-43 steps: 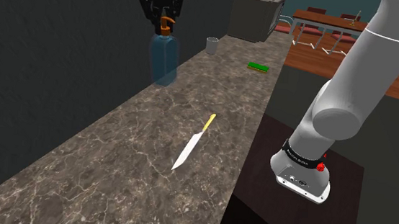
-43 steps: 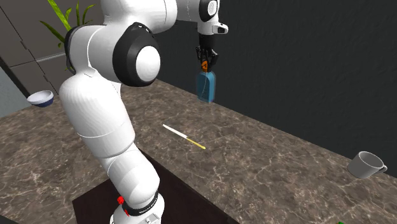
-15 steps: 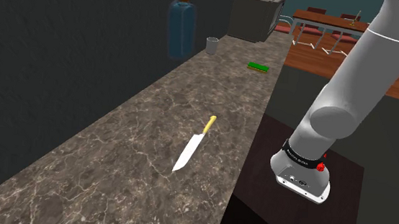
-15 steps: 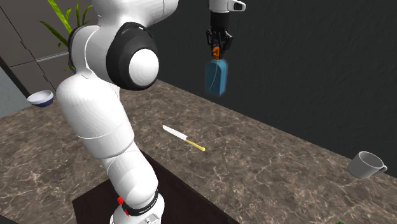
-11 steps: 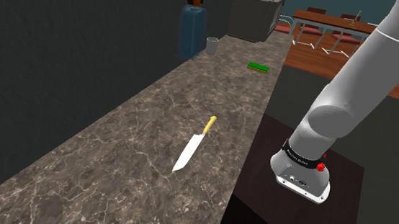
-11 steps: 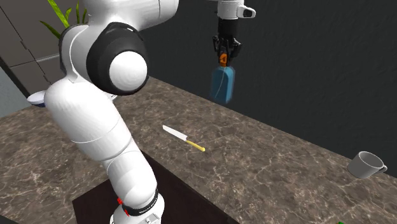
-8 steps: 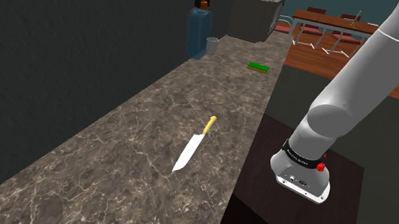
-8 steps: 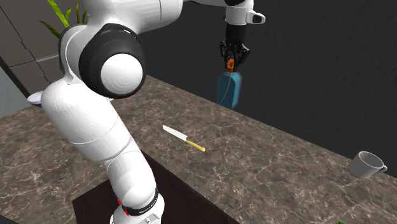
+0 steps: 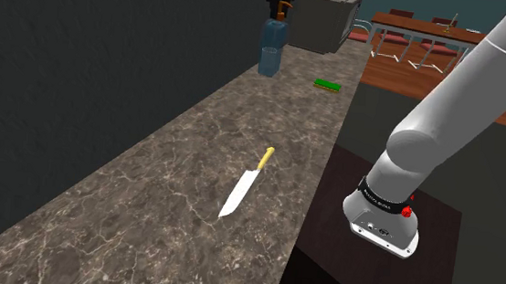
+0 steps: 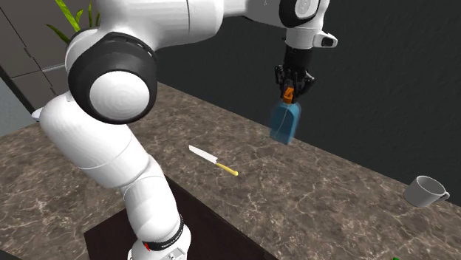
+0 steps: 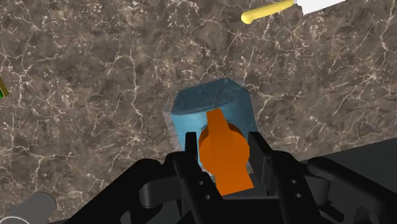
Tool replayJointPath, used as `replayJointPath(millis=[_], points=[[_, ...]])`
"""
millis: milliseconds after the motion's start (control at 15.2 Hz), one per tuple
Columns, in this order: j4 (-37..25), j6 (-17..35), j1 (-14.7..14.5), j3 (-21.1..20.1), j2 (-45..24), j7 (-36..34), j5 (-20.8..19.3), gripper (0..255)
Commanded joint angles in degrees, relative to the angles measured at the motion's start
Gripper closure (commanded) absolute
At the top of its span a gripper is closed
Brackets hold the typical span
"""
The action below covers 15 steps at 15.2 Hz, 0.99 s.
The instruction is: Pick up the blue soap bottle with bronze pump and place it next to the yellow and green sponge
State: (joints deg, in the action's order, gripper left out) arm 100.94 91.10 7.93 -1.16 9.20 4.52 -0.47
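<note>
Surface: a long dark-brown marbled stone counter (image 9: 147,193) is seen running along a dark grey wall (image 10: 384,66). The arm's dark box stand (image 9: 370,273) is set against the counter's near edge.
Room: a grey box-shaped appliance (image 9: 324,18) is found at the counter's far end. A wooden dining table with red chairs (image 9: 428,30) is seen beyond it, and green plant leaves (image 10: 74,18) are seen at the second exterior view's upper left.
Loose things: a white-bladed knife with a yellow handle (image 9: 245,184) is laid flat mid-counter. A flat green sponge (image 9: 327,84) is laid far along, near the counter's outer edge. A grey handled cup (image 10: 425,190) is stood at the second exterior view's right.
Pincer: the all-black two-finger gripper (image 10: 290,90) is pointed downward. Its fingers (image 11: 189,156) are closed narrowly on the orange pump (image 11: 222,153) from both sides.
Task's thing: the translucent blue soap bottle (image 10: 284,122) is hung upright from the gripper by its pump. It is held over the counter's wall side, apart from the sponge.
Change: 2.8 s ago the bottle was gripped nearer the knife, and half a second ago it was carried part-way. It is now found farther along the counter, closer to the sponge, and in the shoulder view it covers the spot where the cup was seen. The knife, sponge and cup are unmoved.
</note>
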Motion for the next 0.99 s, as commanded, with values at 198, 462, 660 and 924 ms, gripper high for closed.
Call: replayJointPath(millis=[198, 462, 660, 924], points=[[2.1, 3.0, 2.9, 3.9, -0.8, 6.7, -0.7, 255], [2.5, 5.3, 5.1, 7.0, -2.5, 11.9, -1.0, 255], [2.1, 6.8, 6.8, 9.2, -4.4, 15.8, -1.0, 255], [0.6, 8.7, 9.2, 12.0, -7.7, 21.0, -0.7, 255]])
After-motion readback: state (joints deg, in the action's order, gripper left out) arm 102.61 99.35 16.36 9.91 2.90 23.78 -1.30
